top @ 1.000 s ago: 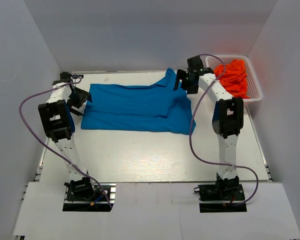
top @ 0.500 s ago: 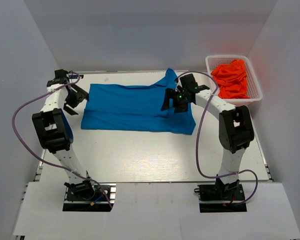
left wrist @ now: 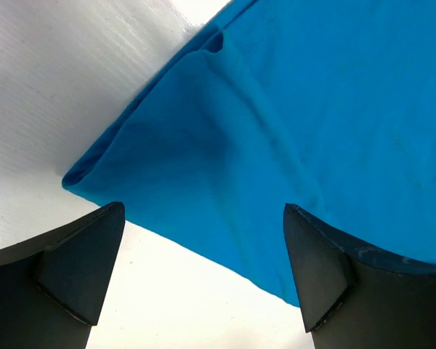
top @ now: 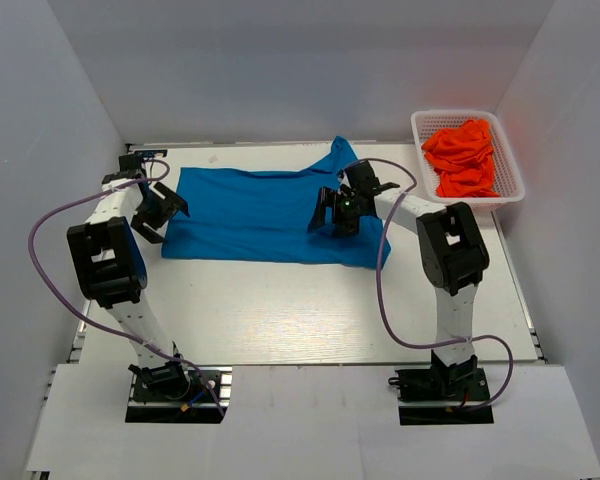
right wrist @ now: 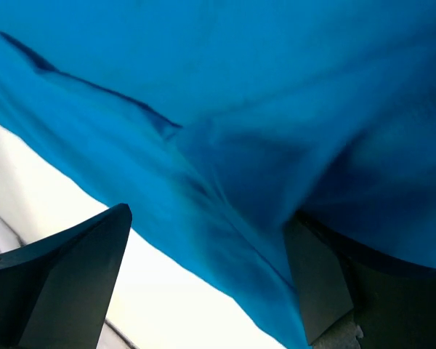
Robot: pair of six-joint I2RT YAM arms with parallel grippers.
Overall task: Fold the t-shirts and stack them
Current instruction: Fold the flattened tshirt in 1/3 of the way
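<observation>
A bright blue t-shirt [top: 270,215] lies spread across the back half of the table, with a sleeve sticking up at its far edge. My left gripper [top: 160,212] hovers open at the shirt's left edge; in the left wrist view the blue t-shirt [left wrist: 291,109] shows a folded corner just ahead of the left gripper [left wrist: 203,280], which holds nothing. My right gripper [top: 333,215] is low over the shirt's rumpled right part, open. The right wrist view shows the wrinkled blue t-shirt [right wrist: 240,109] between and beyond the fingers of the right gripper [right wrist: 203,283]. Orange-red t-shirts [top: 464,157] are heaped at the back right.
A white mesh basket [top: 458,115] holding the orange-red heap sits at the table's back right corner. White walls close in on the left, back and right. The bare white table [top: 280,310] stretches between the shirt and the arm bases.
My right gripper swung from beside the basket leftward and down onto the blue shirt's right part. My left gripper shifted slightly nearer, toward the shirt's left edge.
</observation>
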